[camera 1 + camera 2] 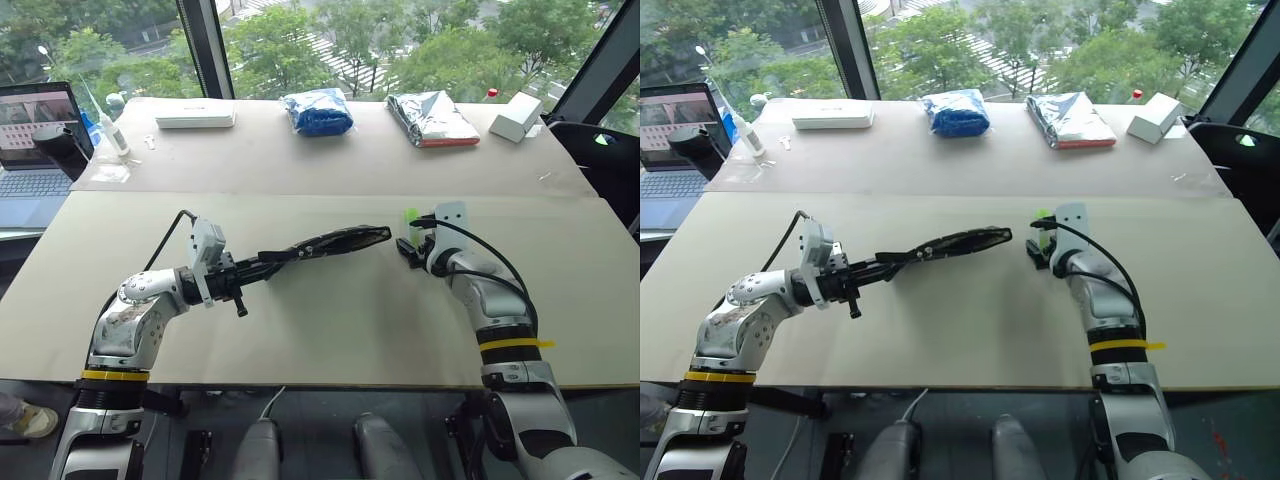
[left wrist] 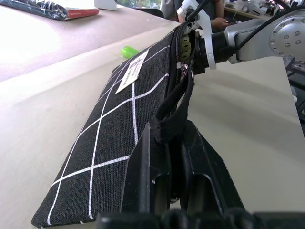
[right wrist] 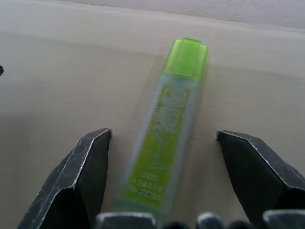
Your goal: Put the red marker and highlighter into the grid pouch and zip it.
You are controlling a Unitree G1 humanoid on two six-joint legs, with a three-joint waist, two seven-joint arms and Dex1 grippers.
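Left hand grips the grid pouch aloft; right hand open astride the highlighter.

Soft daylight enters through the windows at twelve o'clock, lighting the desk evenly with faint shadows. The silver packet glints. In the right wrist view the highlighter is slightly soft, the desk beyond blurred.

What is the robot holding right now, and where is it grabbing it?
The left end effector pinches the grid pouch by its zipper strap. The open right end effector straddles the highlighter, holding nothing.
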